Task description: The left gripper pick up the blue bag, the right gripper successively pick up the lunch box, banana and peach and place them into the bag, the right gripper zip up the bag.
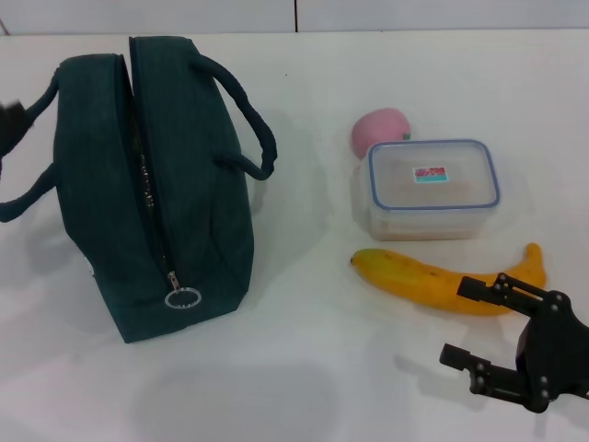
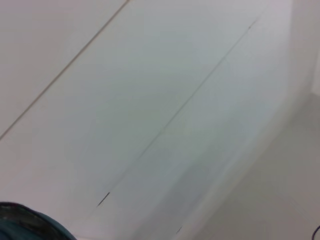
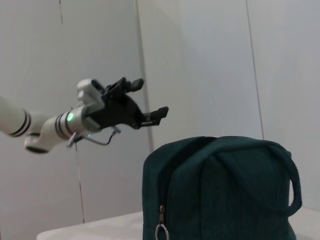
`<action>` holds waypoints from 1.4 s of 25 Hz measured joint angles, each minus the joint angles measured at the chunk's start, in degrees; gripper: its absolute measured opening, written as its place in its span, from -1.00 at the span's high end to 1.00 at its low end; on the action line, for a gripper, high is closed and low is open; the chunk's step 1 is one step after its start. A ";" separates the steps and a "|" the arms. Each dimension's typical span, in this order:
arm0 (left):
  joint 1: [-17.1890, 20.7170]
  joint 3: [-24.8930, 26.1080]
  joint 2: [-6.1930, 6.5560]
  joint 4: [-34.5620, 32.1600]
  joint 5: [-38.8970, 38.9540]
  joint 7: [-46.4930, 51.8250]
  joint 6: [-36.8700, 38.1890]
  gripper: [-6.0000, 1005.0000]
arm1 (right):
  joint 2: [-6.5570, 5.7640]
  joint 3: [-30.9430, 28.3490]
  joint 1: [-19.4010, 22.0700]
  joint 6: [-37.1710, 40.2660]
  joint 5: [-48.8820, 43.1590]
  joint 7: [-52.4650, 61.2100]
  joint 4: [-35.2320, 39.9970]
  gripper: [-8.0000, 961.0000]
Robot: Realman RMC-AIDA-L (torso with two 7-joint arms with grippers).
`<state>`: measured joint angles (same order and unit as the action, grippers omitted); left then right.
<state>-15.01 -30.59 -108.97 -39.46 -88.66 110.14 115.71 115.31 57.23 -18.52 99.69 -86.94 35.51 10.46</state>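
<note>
White table [image 1: 304, 368] — bare beside blue bag [image 1: 152, 193]

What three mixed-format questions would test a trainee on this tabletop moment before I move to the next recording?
1. True or false: the dark teal fabric lunch bag is already held by the black two-fingered left gripper.
2. Multiple choice: what lies nearest the black two-fingered right gripper? A) the small round pink peach B) the long curved yellow banana C) the bag's ring zipper pull
3. Fill in: the peach sits just behind the ____.

Key: 1. False; its open fingers are in the air beside the bag, touching nothing. 2. B. 3. The clear plastic lunch box with a blue-rimmed lid.
</note>
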 joint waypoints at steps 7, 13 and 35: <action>-5.30 1.87 4.90 -9.93 -10.81 24.36 -6.47 -0.65 | 0.00 0.00 -0.11 0.00 0.12 0.00 0.00 -0.55; -12.00 -0.71 6.84 -16.12 -25.05 35.81 -6.39 -0.65 | 0.04 -0.02 -0.69 0.18 0.12 0.00 0.00 -0.55; -17.74 -7.11 4.94 -19.72 -35.13 40.77 -8.92 -0.65 | 0.09 -0.02 -0.72 -0.10 0.20 0.09 0.00 -0.55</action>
<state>-32.74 -37.70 -104.03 -59.18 -123.78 150.91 106.79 115.40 57.21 -19.25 99.60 -86.75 35.60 10.46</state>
